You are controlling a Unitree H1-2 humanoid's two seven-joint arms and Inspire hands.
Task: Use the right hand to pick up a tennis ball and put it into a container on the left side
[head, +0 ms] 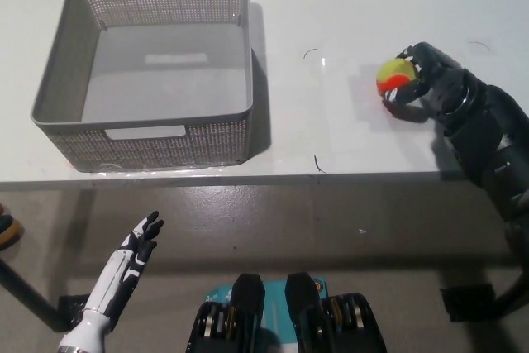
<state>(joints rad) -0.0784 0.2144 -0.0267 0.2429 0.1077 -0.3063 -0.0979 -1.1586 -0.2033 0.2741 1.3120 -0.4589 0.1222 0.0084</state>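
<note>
A yellow and orange tennis ball sits at the right of the white table. My black right hand is wrapped around it from the right, fingers curled over and under the ball. The grey mesh basket stands at the table's left and holds nothing. My white left hand hangs below the table's front edge at lower left, fingers spread, holding nothing.
The table's front edge runs across the picture at about mid height, with grey floor below it. An orange and black object shows at the far left edge on the floor.
</note>
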